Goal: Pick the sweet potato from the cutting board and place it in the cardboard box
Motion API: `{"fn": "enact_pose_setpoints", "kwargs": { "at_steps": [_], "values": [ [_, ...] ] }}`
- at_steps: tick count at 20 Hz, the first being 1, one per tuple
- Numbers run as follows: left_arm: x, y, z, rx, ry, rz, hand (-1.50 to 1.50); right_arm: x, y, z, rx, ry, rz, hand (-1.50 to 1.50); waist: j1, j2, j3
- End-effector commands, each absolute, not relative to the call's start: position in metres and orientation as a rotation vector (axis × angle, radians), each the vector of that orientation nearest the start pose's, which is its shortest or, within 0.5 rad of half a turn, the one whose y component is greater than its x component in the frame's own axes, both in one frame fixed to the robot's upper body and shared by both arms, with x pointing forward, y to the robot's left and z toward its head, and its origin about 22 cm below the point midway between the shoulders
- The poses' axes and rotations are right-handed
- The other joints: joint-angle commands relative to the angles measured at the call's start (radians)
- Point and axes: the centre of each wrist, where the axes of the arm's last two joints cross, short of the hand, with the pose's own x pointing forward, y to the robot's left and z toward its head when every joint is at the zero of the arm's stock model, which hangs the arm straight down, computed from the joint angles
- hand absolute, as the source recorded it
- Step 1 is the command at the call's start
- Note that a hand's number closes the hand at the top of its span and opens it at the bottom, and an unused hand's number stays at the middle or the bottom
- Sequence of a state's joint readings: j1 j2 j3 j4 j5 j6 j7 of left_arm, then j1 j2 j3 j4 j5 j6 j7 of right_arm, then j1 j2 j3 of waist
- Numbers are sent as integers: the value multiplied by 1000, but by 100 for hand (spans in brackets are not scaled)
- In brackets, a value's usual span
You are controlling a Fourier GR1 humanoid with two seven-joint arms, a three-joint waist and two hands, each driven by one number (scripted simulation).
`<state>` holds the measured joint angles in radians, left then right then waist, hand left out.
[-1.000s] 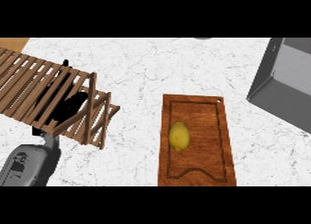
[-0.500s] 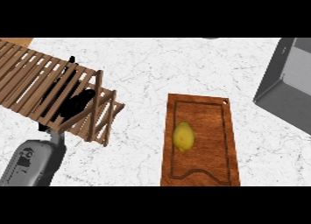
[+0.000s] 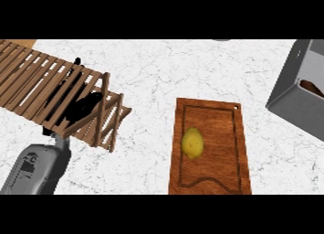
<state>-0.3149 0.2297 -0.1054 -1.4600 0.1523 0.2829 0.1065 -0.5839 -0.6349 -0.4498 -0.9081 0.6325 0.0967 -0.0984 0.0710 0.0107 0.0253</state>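
Head view. We are looking steeply down at the counter (image 3: 191, 68). The yellowish sweet potato (image 3: 192, 142) is lying on the wooden cutting board (image 3: 222, 137), near centre; the grey box (image 3: 305, 98) is standing at far right, well apart. Our left hand (image 3: 80, 107) is showing dark behind the slatted wooden rack (image 3: 49, 87) at left, so we cannot tell how its fingers are set. The right hand is not showing. Whichever hand is reaching should be closing across the potato's narrow width.
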Motion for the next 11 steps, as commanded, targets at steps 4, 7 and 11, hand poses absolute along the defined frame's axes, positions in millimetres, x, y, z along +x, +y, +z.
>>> {"fn": "enact_pose_setpoints", "kwargs": {
  "at_steps": [4, 7, 11],
  "values": [
    [280, 255, -2, 239, -1413, 22, 0, 355, -459, 129, -739, -1669, 247, -150, -12, 12, -20],
    [284, 251, 1, 248, -1416, 27, 0, 345, -487, 136, -648, -1715, 109, -150, -18, 16, -19],
    [274, 260, -7, 267, -1398, 28, 0, 331, -512, 143, -613, -1750, -13, -150, -31, 9, -21]
  ]
}}
